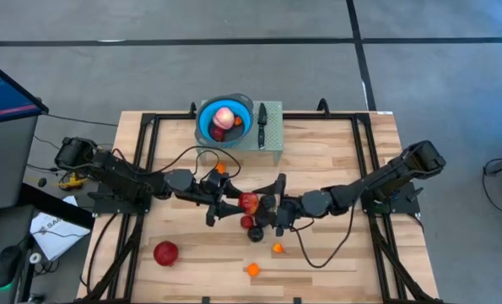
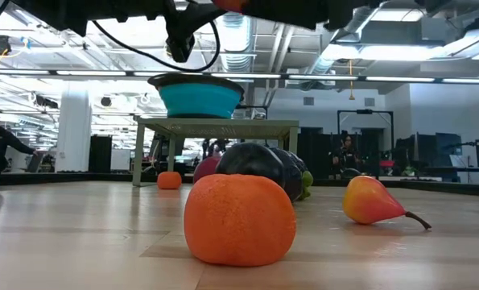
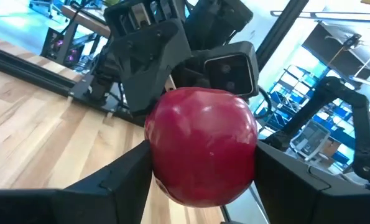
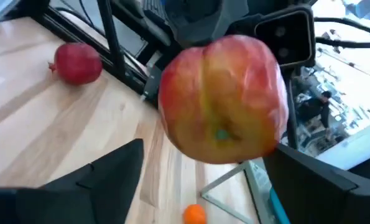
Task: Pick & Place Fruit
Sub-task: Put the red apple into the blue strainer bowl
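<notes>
I see the left gripper [image 3: 203,180] clamped on the apple [image 1: 248,202], right gripper [image 4: 203,180] spread open at 3 o'clock; next it must close.

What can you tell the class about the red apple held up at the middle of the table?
The red apple is round, glossy and deep red on one side, with yellow-orange streaks on the other. It sits off the table between the two arms. The left end effector grips its sides with dark fingers, while the right end effector stands open around it.

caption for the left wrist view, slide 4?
Left gripper holds a red apple facing the right gripper.
</notes>
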`<state>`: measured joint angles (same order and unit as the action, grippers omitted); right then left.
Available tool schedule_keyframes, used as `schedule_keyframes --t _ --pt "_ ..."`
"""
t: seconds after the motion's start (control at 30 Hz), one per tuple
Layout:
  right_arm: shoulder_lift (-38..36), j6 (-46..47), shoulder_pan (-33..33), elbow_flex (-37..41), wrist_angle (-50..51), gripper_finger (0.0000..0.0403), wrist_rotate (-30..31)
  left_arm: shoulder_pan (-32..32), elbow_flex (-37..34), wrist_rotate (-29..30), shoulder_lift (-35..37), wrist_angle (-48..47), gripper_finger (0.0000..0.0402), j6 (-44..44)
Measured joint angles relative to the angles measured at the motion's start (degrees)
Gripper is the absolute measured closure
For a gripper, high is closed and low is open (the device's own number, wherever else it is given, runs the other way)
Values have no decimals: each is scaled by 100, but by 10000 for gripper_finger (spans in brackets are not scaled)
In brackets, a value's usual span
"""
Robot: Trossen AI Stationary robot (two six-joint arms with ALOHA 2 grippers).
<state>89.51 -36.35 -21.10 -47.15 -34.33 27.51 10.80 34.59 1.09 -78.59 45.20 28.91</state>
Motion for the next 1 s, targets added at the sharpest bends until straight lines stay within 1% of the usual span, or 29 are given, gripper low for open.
schedule_keyframes --t 0.07,0.13,0.27,0.37,0.53,0.63,0.7,0.87,1.0 --pt "33 -51 -14 1 -300 63 8 -6 0 3 0 26 157 -4" --pt "120 -40 17 -19 -582 53 160 -6 0 15 2 0 155 -4" --pt "129 -177 -13 2 -881 50 214 -6 4 39 8 60 156 -7" --pt "129 -280 -26 -3 -917 65 218 -7 2 37 4 11 157 -9" --pt "129 -277 -28 -3 -911 105 210 -8 2 39 4 27 151 -13" --pt "129 -279 -14 -3 -913 122 68 -6 0 7 4 33 148 -13" --pt "124 -301 16 -3 -915 125 -35 -6 0 6 4 49 148 -15" --pt "118 -357 67 -3 -915 117 -66 -6 -9 9 4 92 147 -11" --pt "118 -910 75 -5 -913 94 -151 -6 -9 9 -2 129 145 6"
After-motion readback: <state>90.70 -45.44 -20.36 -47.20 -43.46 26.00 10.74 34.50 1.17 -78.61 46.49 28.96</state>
